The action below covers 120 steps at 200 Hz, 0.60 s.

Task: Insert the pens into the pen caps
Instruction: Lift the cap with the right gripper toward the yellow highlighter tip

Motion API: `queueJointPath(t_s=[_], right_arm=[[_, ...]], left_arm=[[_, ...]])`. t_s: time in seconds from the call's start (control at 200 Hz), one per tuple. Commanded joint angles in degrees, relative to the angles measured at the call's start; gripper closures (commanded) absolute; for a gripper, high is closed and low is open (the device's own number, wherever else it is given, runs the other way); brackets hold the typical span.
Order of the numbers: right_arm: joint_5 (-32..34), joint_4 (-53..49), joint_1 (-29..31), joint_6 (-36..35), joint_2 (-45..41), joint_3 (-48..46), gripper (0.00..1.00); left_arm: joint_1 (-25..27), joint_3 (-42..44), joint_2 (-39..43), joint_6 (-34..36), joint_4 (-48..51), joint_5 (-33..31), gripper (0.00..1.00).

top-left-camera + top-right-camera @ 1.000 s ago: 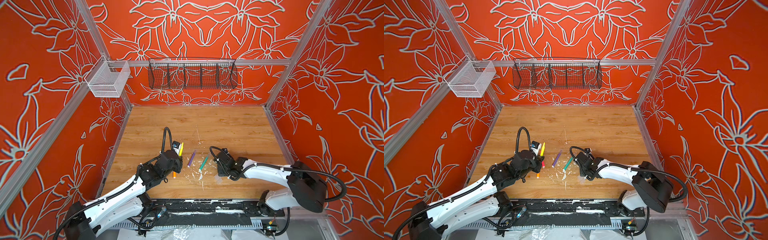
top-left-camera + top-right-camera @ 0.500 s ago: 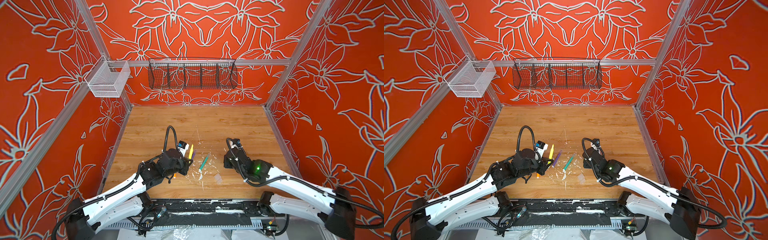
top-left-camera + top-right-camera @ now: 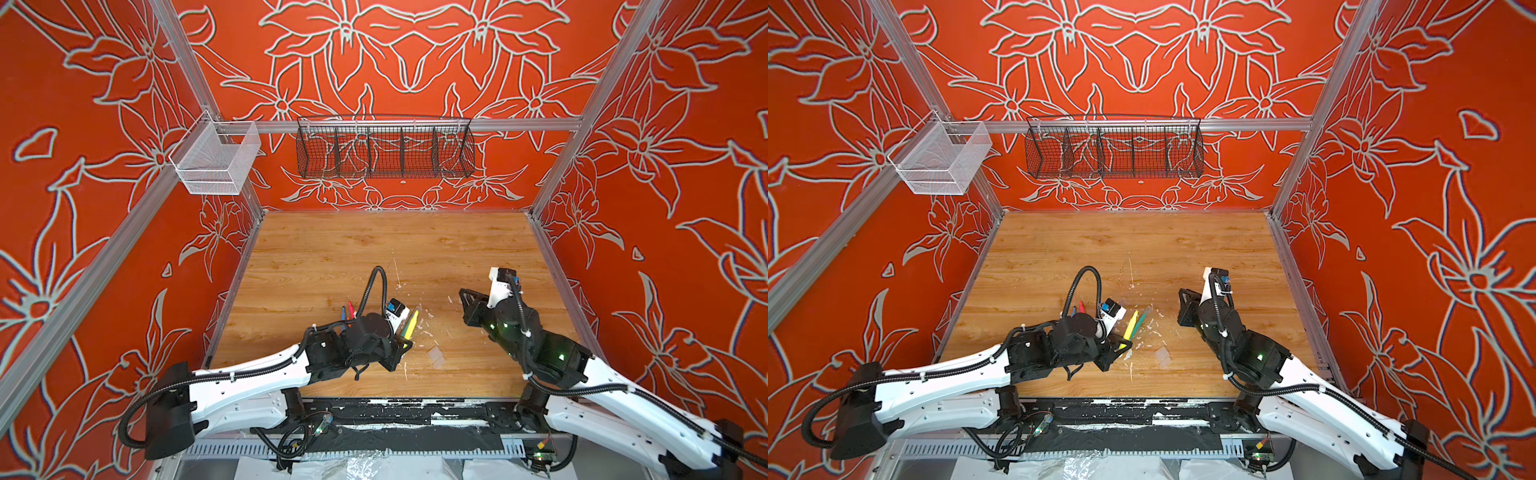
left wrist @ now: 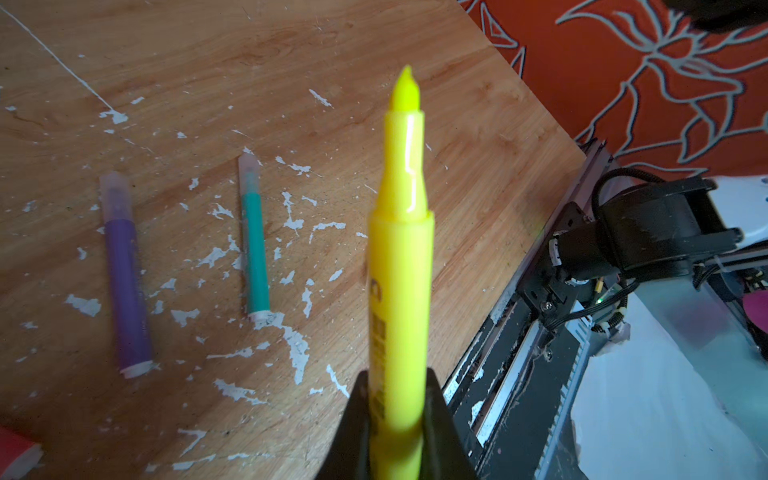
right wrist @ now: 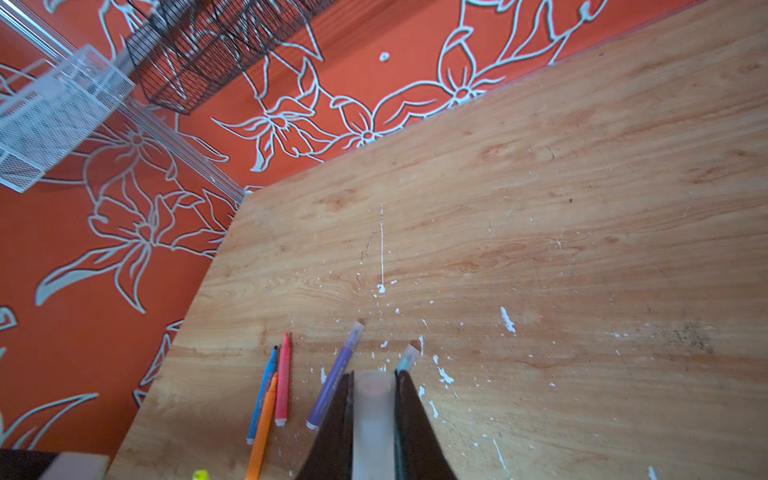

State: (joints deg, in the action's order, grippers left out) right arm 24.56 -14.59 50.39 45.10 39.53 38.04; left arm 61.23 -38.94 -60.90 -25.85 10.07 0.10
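Where pens (image 4: 124,286) lie — wood tabletop (image 3: 374,249) flecked white; orange floral walls (image 3: 395,62) around.

The short clear plastic cap (image 5: 372,415) looks blurry. The slim yellow pen (image 4: 401,270) has its back end cut off.

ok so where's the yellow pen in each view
top view: yellow pen low centre, in the left gripper
top view: low centre, just left of the green pen
left wrist: dead centre, tip uncapped
right wrist: a yellow speck at the frame's edge, probably it
shared landmark: the green pen
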Motion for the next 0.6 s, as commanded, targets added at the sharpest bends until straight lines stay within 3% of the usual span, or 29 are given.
queueJointPath(t_s=[0.0, 0.225, 0.595], right_arm=[[-0.04, 5.36, 0.17, 0.46, -0.83, -1.57, 0.86], [-4.11, 10.06, -1.44, 1.54, 0.9, -1.7, 0.86], [-20.52, 21.47, -10.13, 8.56, 8.0, -4.4, 0.9]], left_arm=[[1.04, -1.64, -1.82, -0.68, -3.57, -0.47, 1.0], [1.65, -2.01, -4.13, -0.7, -5.41, 0.15, 1.0], [1.96, -2.46, -5.32, -0.17, -6.59, -0.21, 1.0]])
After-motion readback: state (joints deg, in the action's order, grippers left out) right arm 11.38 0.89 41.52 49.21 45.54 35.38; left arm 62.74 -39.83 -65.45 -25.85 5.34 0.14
